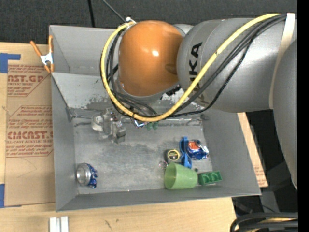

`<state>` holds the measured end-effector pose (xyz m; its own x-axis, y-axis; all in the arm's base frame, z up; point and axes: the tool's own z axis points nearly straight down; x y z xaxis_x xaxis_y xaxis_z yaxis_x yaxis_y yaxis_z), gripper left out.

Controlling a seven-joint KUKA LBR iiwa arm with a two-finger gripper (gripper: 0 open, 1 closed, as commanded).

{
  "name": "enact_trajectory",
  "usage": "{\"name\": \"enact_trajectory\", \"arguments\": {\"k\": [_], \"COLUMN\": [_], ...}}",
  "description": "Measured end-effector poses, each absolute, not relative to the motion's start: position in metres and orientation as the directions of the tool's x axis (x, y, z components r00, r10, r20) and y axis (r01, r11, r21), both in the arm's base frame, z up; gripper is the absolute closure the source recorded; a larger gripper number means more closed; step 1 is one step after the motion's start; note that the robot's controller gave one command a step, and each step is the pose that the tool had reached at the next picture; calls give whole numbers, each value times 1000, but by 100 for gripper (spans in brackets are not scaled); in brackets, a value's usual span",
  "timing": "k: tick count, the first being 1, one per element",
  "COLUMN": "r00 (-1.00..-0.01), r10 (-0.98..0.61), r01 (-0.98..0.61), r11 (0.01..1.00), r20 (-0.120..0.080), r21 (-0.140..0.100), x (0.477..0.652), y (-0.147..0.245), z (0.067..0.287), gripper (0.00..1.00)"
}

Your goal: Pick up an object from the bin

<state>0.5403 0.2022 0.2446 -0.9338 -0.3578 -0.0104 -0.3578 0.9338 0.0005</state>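
Note:
My gripper [112,125] hangs below the orange wrist cover, low over the bin floor in the back left part. Nothing can be made out held in it. Just to its right, near the back wall, lie a small blue piece [139,123] and a small green piece [152,126]. A crushed silver and blue can [86,174] lies well in front of the gripper, in the front left corner.
At the front right lies a group: a light green cup [179,177] on its side, a dark green block [210,178], a blue, red and white wrapper [196,149] and a small round yellow-rimmed cap [173,154]. The arm covers the bin's back right.

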Motion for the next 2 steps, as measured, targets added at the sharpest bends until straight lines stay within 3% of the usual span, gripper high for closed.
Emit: {"name": "enact_trajectory", "arguments": {"k": [1,2], "r00": [-934,-952], "r10": [-356,-305], "r01": [-356,-305], "r11": [934,952], "r20": [-3,9], "r21": [1,2], "x": [540,486], "y": [201,224], "z": [240,105], "gripper": [0,0]}}
